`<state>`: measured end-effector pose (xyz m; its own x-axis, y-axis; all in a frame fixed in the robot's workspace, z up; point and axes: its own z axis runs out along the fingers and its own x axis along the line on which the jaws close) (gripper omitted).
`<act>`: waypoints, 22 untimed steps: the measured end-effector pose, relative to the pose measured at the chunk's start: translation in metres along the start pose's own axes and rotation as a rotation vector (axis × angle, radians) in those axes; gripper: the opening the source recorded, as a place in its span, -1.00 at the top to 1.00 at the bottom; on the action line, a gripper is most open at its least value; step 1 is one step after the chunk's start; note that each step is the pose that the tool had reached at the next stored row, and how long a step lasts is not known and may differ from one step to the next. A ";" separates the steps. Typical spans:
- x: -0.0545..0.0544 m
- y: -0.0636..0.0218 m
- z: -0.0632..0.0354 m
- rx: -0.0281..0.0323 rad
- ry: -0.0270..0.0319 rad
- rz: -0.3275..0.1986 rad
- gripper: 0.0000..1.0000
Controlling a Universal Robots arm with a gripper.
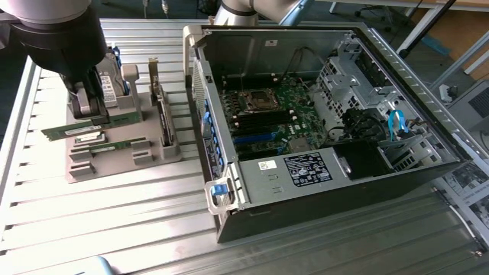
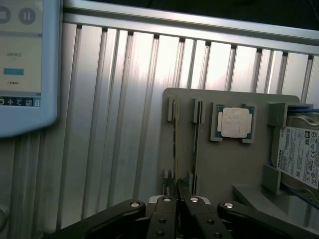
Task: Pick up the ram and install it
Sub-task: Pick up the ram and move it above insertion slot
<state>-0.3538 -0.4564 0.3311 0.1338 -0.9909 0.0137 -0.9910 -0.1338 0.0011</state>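
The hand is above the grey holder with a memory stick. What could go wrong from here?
1. The hand is shut on the thin green memory stick, a narrow hold; the stick may tilt or slip while carried.
2. Its identical twin stick stands below it in the grey holder tray; the hand could catch it.
3. The black memory slots lie deep inside the open computer case, leaving little room.

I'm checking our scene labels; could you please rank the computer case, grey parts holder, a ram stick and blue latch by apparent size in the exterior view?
1. computer case
2. grey parts holder
3. ram stick and blue latch: too close to rank; the stick looks longer, the latch wider.
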 end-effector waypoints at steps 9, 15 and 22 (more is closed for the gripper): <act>0.000 -0.0009 -0.0091 -0.0001 0.0000 0.000 0.74; 0.000 -0.0016 -0.0133 0.0002 -0.0001 0.000 0.74; 0.001 -0.0022 -0.0167 0.0000 0.0000 0.000 0.74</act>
<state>-0.3516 -0.4564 0.3478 0.1339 -0.9909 0.0136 -0.9910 -0.1338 0.0011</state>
